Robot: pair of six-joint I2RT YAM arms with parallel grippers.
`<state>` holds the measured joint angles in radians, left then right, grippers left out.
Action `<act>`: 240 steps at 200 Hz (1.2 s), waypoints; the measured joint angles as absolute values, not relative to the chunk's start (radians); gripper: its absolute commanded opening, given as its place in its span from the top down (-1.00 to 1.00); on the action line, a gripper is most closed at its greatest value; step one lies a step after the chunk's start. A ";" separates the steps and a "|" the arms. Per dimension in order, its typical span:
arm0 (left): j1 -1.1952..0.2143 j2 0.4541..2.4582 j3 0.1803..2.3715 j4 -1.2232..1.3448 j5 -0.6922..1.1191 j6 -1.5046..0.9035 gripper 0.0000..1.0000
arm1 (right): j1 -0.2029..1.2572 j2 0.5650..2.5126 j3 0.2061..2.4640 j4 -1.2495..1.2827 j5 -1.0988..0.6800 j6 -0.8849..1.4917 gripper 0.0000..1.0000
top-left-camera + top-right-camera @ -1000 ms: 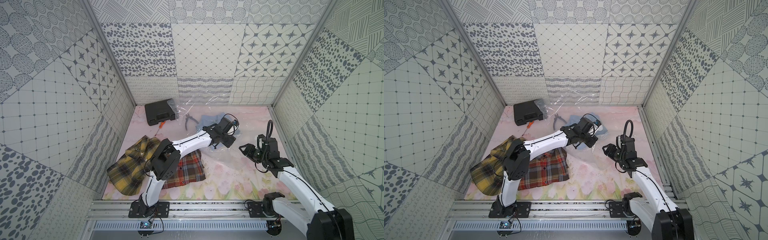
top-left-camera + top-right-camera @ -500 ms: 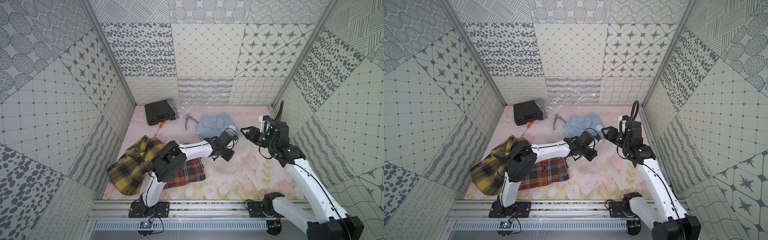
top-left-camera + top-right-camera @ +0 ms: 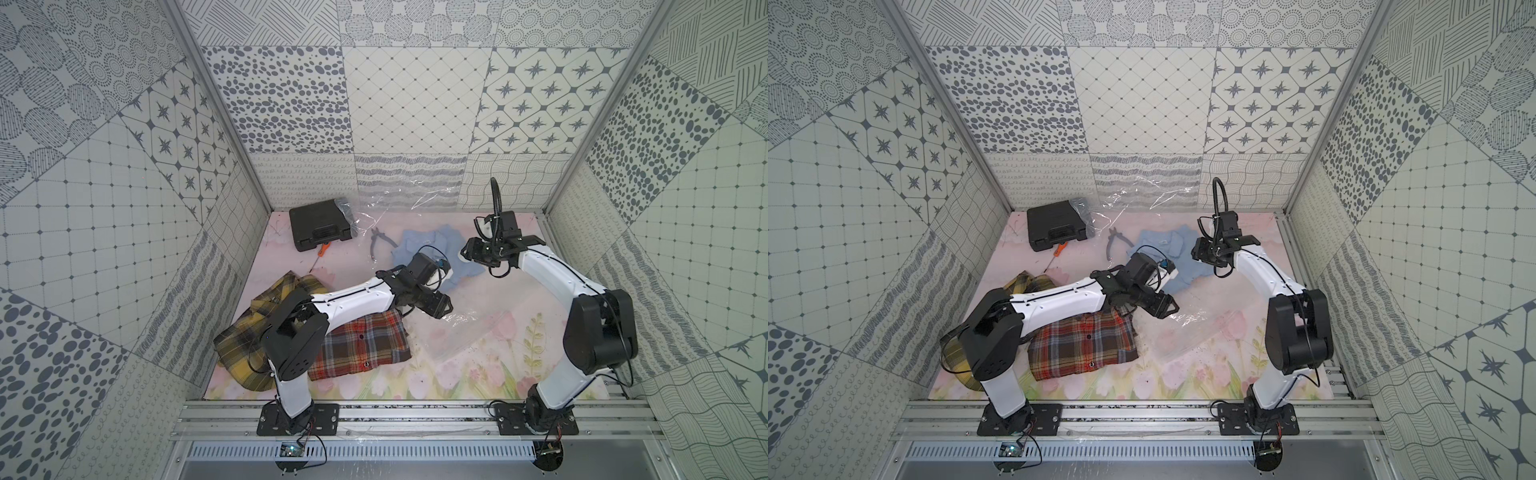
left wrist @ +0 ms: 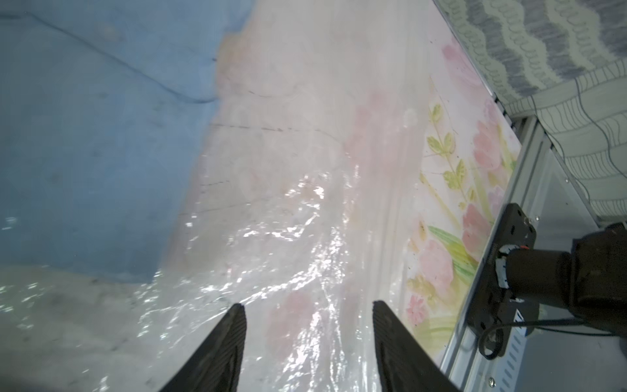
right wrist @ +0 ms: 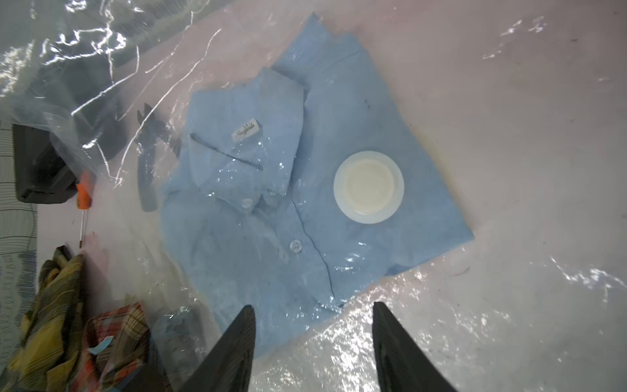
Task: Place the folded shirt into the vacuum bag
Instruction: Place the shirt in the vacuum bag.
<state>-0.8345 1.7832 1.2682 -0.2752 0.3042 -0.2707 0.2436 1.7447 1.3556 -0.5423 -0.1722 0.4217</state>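
The folded shirt [image 3: 419, 245] [image 3: 1156, 245] is light blue and lies at the back middle, under the glossy film of the clear vacuum bag [image 3: 469, 328] [image 3: 1187, 332]. In the right wrist view the shirt [image 5: 254, 220] shows through the plastic, with the bag's round white valve cap [image 5: 368, 187] over it. My left gripper [image 3: 442, 307] [image 4: 308, 305] is open above the crinkled bag [image 4: 288, 237], in front of the shirt [image 4: 84, 135], holding nothing. My right gripper [image 3: 467, 253] [image 5: 312, 307] hangs open over the shirt's right edge, empty.
A black case [image 3: 322, 224] sits at the back left, partly under the bag's film. Grey pliers [image 3: 380, 243] and an orange-handled screwdriver [image 3: 323, 249] lie near it. A red plaid shirt [image 3: 361, 345] and a yellow plaid shirt [image 3: 257, 328] lie at the front left, under my left arm.
My left gripper has drawn back from the blue shirt toward the front and opened. My right arm has risen and swung to the back, over the shirt's right edge.
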 measured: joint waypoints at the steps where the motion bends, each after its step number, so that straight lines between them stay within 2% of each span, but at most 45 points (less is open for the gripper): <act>1: -0.829 1.783 1.268 -0.277 0.302 -0.273 -0.22 | 0.245 1.748 1.359 -0.542 -0.171 0.420 -0.15; 34: -0.718 1.821 1.297 -0.333 0.199 -0.332 -0.22 | 0.304 1.908 1.522 -0.546 -0.124 0.384 -0.15; 73: -0.679 1.945 1.402 -0.364 0.113 -0.383 -0.23 | 0.328 2.088 1.703 -0.544 -0.103 0.374 -0.16; 116: -0.674 2.062 1.477 -0.381 0.072 -0.413 -0.21 | 0.314 2.190 1.728 -0.581 -0.093 0.381 -0.16; 159: -0.673 2.130 1.528 -0.376 0.072 -0.438 -0.20 | 0.279 2.162 1.625 -0.569 -0.097 0.393 -0.16; 211: -0.688 2.243 1.683 -0.349 0.093 -0.436 -0.19 | 0.200 1.919 1.293 -0.551 -0.093 0.417 -0.17; 240: -0.705 2.316 1.798 -0.357 0.115 -0.433 -0.19 | 0.194 1.809 1.199 -0.604 -0.046 0.415 -0.18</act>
